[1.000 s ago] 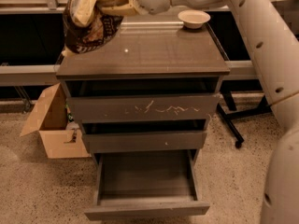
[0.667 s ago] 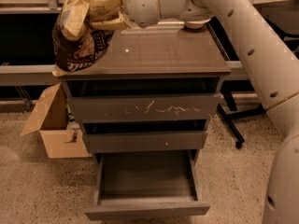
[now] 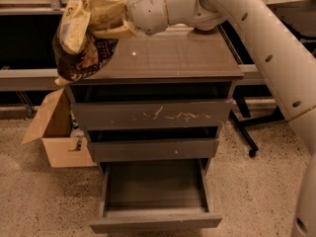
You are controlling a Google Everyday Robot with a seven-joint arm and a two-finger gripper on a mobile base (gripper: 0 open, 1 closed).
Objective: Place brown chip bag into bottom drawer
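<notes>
The brown chip bag [image 3: 81,41] is a crumpled dark brown foil bag. It hangs in the air over the left front corner of the cabinet top [image 3: 168,58]. My gripper [image 3: 112,27] is shut on the bag's upper right part, and its tan fingers are largely in view against the bag. The bottom drawer [image 3: 155,194] is pulled open below, with nothing in it. It lies well below the bag and to its right.
The top drawer [image 3: 150,115] has white scratches, and the middle drawer [image 3: 153,149] is under it; both stand slightly ajar. An open cardboard box [image 3: 54,132] stands on the floor left of the cabinet. My arm [image 3: 266,48] runs down the right side. A dark chair base [image 3: 247,132] is at the right.
My gripper has carried the bag forward and down, from above the cabinet's back left to its left front corner. My wrist now hides the bowl on the cabinet top.
</notes>
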